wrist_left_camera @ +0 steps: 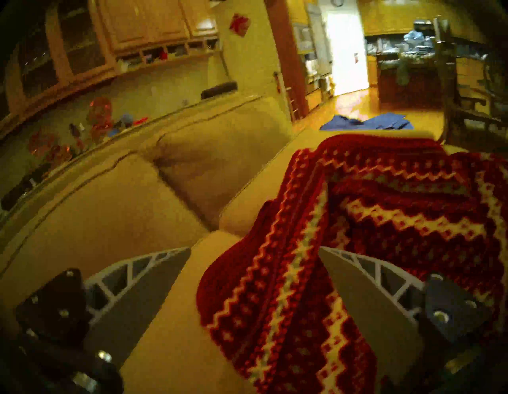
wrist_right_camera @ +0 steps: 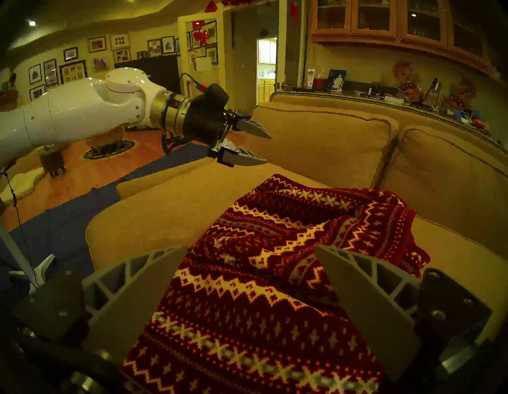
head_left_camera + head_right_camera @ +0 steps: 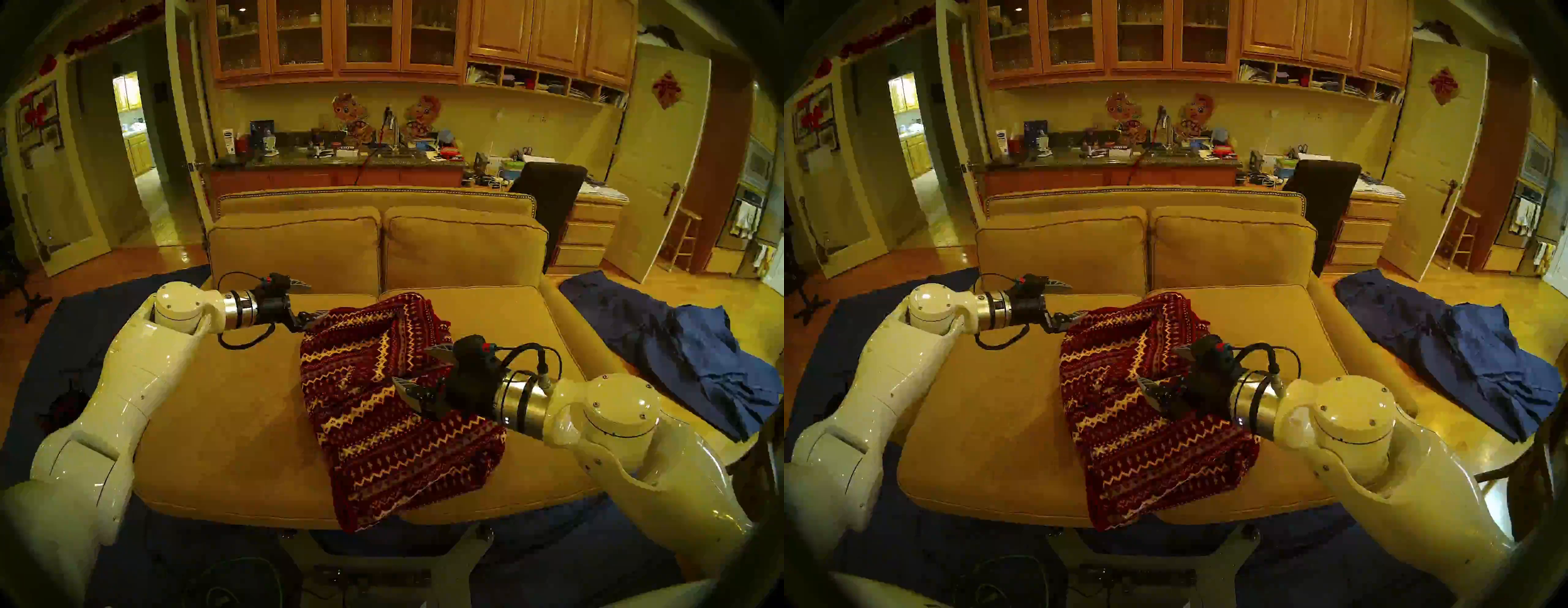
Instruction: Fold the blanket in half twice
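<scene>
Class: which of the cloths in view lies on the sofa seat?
The blanket, dark red with cream zigzag bands; the plain blue cloth lies on the floor beside the sofa.

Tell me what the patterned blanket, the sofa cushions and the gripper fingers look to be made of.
Blanket: soft fleece or knit-look fabric, matte; it bunches in thick folds and its red and cream pattern looks fuzzy. Sofa cushions: tan woven or suede-like upholstery, matte, with piped seams; which one is unclear. Right gripper's fingers: probably grey moulded or printed plastic, dull, with open triangular ribbing.
</scene>
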You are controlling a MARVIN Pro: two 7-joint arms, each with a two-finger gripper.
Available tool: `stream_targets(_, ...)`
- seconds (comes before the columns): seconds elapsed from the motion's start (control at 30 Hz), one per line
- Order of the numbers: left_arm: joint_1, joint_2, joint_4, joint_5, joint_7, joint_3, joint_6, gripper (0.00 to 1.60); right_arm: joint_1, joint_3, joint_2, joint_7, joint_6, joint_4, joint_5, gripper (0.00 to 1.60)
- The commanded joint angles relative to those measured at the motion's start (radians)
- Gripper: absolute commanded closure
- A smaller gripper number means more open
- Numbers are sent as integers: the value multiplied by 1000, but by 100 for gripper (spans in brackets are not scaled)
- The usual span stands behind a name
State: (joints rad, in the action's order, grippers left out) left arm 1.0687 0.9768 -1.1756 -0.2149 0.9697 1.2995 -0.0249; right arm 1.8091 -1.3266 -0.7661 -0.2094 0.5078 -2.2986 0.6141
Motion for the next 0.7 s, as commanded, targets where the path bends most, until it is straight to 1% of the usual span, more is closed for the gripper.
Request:
stream_targets(0.0, 15, 34, -122, -40, 37, -5, -23, 0, -2, -3, 1, 2, -3, -9, -2, 0)
stream_targets(0.07, 1, 50, -134, -31, 36, -17, -16, 0, -2, -3, 1, 2, -3, -10, -2, 0)
stream_targets(0.13, 8, 54, -181, -16, 14, -23, 15, 0, -2, -3, 1, 2, -3, -10, -2, 0)
stream_targets(0.3, -39, 92, -164, 25, -5, -78, 62, 0, -1, -3, 2, 3, -3, -11, -2, 0)
stream_targets(0.4, -46, 114, -159, 28, -9, -99, 85, 0, -1, -3, 2, 4, -4, -11, -2, 0)
stream_targets(0.53, -34, 132, -156, 18, -2, -116, 97, 0, -1, -3, 3, 5, -4, -11, -2, 0)
stream_targets(0.6, -30, 138, -156, 11, 4, -119, 96, 0, -1, -3, 3, 5, -4, -11, -2, 0)
stream_targets(0.67, -31, 147, -160, 10, 21, -137, 89, 0, -1, -3, 3, 5, -4, -11, -2, 0)
